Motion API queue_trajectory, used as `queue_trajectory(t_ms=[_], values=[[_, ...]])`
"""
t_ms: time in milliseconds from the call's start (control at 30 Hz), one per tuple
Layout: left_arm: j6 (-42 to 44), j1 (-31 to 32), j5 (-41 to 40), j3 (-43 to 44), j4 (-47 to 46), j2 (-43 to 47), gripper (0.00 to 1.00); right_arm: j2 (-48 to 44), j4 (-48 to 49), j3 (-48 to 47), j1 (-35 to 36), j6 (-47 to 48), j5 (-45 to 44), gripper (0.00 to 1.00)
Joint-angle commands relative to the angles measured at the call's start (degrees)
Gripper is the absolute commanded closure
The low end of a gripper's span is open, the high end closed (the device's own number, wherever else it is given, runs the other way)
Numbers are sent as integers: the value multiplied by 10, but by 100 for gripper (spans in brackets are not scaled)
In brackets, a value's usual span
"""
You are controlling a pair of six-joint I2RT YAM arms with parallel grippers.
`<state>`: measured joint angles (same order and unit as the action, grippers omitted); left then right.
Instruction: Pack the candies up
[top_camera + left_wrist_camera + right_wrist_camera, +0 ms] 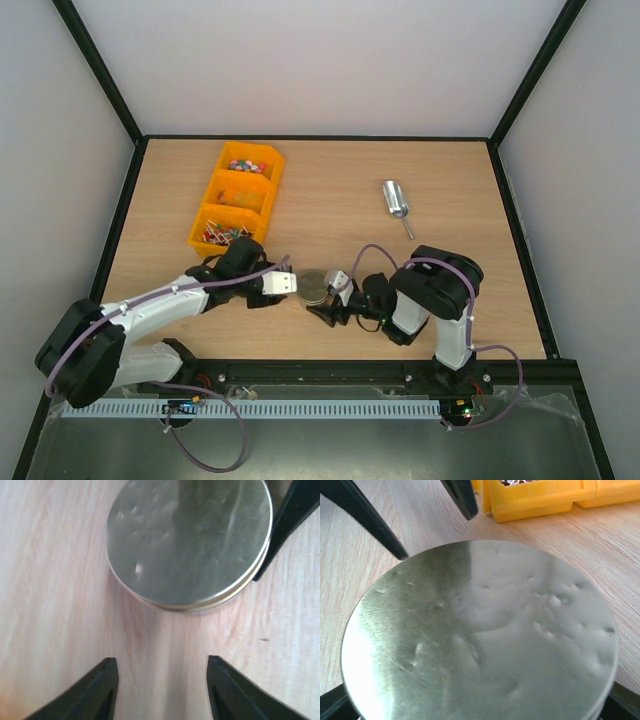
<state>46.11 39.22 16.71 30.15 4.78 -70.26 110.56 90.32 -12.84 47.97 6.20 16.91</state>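
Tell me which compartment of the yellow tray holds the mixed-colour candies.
The far-end compartment: its candies are pink, green and blue; the near-end one holds red-and-white sticks.

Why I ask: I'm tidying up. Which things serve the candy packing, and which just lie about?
Job: candies, far compartment of the yellow bin; lidded jar; probably the metal scoop.
Lying about: red-and-white sticks in the near compartment.

Each arm combines white link shells with black joint housings. Lilac cables (376,247) loop along the left arm (160,298) and right arm (452,340). The left gripper (162,690) has black, tapered fingers (95,692).
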Motion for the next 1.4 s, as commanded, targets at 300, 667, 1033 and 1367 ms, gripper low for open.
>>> queue_trajectory(t_ms=[300,667,1033,1367], values=[[-249,40,48,63,16,-21,12,0,-3,-7,7,-9,-14,57],[-281,44,27,87,-47,-100,1,5,-5,-14,9,-7,-18,56],[-270,52,31,96,-68,-126,8,11,-8,-24,12,-11,-18,56],[-155,35,83,92,-5,-120,33,5,1,-7,12,14,40,57]])
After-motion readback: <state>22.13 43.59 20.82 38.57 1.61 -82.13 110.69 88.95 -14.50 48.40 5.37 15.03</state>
